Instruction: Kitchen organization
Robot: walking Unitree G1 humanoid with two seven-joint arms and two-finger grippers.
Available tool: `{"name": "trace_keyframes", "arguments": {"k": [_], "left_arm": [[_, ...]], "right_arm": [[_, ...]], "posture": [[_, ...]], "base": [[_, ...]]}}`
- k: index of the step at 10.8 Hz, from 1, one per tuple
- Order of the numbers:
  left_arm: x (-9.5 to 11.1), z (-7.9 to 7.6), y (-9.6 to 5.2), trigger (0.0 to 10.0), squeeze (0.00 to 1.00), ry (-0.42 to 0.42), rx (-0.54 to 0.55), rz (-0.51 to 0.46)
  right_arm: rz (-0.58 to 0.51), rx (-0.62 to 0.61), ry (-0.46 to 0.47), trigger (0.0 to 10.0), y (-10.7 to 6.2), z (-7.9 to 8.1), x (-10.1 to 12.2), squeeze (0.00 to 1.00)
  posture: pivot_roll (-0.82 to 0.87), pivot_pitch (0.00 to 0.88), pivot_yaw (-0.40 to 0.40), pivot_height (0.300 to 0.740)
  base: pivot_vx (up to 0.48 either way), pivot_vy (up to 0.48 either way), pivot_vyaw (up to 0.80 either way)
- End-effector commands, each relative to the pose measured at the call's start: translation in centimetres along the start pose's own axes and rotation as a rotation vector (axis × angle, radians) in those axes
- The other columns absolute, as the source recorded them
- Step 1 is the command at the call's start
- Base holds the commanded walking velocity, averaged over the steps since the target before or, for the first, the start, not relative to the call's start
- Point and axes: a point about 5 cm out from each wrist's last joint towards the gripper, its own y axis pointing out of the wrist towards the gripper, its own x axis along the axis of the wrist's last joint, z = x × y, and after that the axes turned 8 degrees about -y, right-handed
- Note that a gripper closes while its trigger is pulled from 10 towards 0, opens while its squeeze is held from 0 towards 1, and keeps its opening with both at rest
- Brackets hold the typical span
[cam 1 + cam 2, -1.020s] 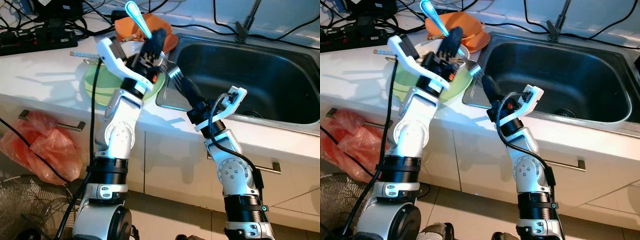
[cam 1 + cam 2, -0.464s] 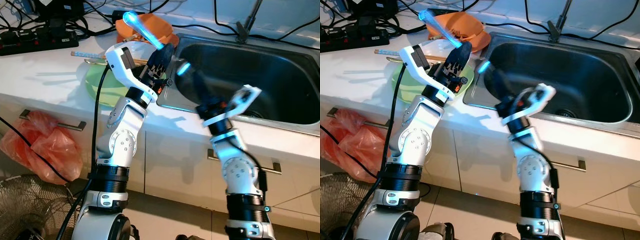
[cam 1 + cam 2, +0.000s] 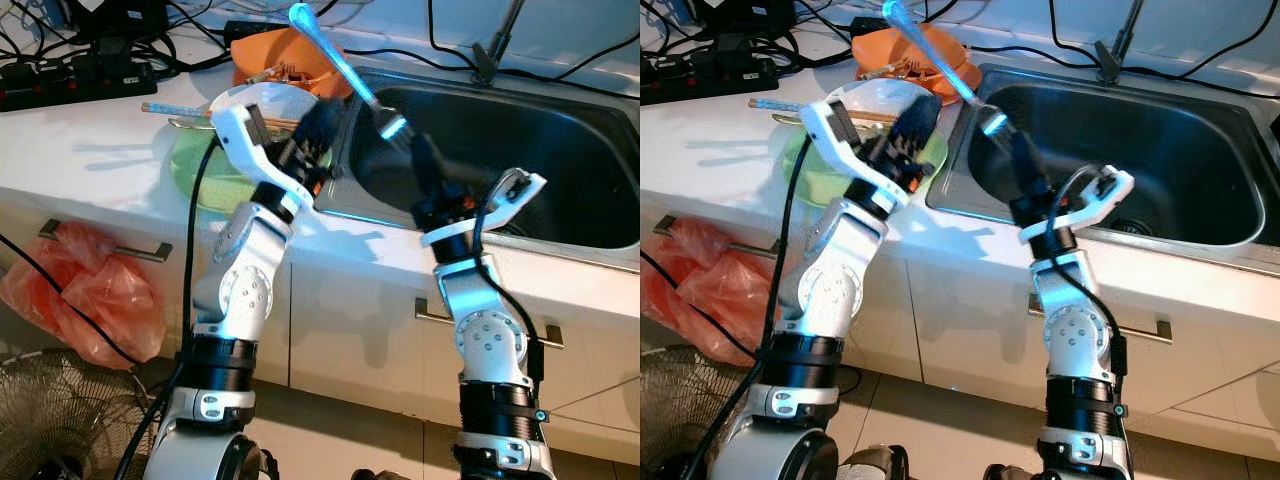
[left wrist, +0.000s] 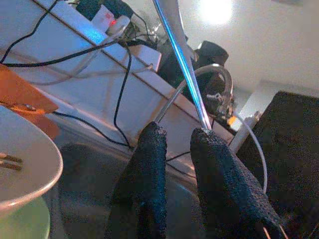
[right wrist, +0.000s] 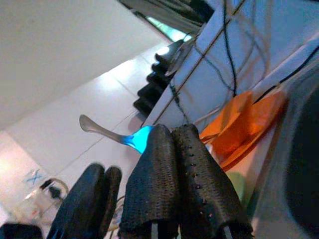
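A metal utensil (image 3: 335, 60) with a blue glint slants up over the left rim of the sink (image 3: 560, 170). My right gripper (image 3: 398, 128) is shut on its lower end; in the right wrist view the fingers (image 5: 154, 169) press together and the handle (image 5: 107, 132) sticks out behind them. My left gripper (image 3: 325, 112) hovers just left of the shaft, over the counter edge. In the left wrist view a narrow gap separates its fingers (image 4: 149, 164), and the utensil (image 4: 182, 64) only passes behind one tip.
A green plate (image 3: 195, 165) with a white bowl (image 3: 275, 97) on it, chopsticks (image 3: 175, 106) and orange dishes (image 3: 265, 50) stand left of the sink. Cables and a power strip (image 3: 60, 80) line the back. A red bag (image 3: 80, 295) hangs from the drawer handle.
The utensil has tipped from the left gripper toward the sink. My right gripper has moved up and right, shut on its lower end, and the left fingers no longer clamp it.
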Motion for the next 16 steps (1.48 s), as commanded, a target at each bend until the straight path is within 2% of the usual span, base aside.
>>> {"name": "trace_keyframes", "arguments": {"k": [1,2,3,5,8,11,13,14,16], "left_arm": [[-0.2,-0.5,0.0,10.0,0.00,0.056,-0.014,0.011],[-0.4,-0.4,-0.1,10.0,0.00,0.117,-0.004,0.030],[-0.7,-0.1,-0.4,10.0,0.00,0.154,0.006,0.048],[-1.3,0.1,-1.1,10.0,0.00,0.269,0.000,0.111],[-2.2,0.8,-1.9,10.0,0.00,0.394,-0.004,0.186],[-2.7,1.1,-2.6,10.0,0.00,0.444,-0.016,0.239],[-2.6,1.7,-3.1,10.0,0.00,0.467,-0.005,0.258],[-2.6,1.8,-3.3,10.0,0.00,0.484,-0.009,0.277],[-2.8,1.9,-3.6,10.0,0.00,0.481,-0.014,0.298]], "right_arm": [[-0.054,-0.047,-0.002,0.0,0.4,-0.3,0.7,0.00],[-0.078,-0.105,-0.030,0.0,0.5,-1.0,1.2,0.00],[-0.080,-0.163,-0.121,10.0,0.4,-1.9,1.9,0.00],[-0.124,-0.263,-0.247,10.0,0.4,-3.0,3.3,0.00],[-0.122,-0.317,-0.573,10.0,0.8,-3.7,4.9,0.00],[-0.111,-0.392,-0.786,10.0,0.8,-4.9,6.3,0.00],[-0.097,-0.400,-0.886,10.0,1.0,-5.3,6.7,0.00],[-0.053,-0.382,-0.978,10.0,1.2,-5.6,6.8,0.00],[-0.004,-0.367,-1.069,10.0,1.6,-6.1,6.9,0.00]], "posture": [[0.13,0.110,-0.023,0.740],[0.13,0.109,-0.023,0.740],[0.13,0.108,-0.024,0.740],[0.13,0.107,-0.025,0.740],[0.13,0.099,-0.028,0.740],[0.13,0.106,-0.028,0.740],[0.13,0.114,-0.028,0.740],[0.13,0.117,-0.028,0.740],[0.13,0.118,-0.031,0.740]], "base": [[0.000,0.000,0.00],[0.000,0.000,0.00],[0.000,0.000,0.00],[0.000,0.000,0.00],[0.000,0.000,0.00],[0.000,0.000,0.00],[0.000,0.000,0.00],[0.000,0.000,0.00],[0.000,0.000,0.00]]}}
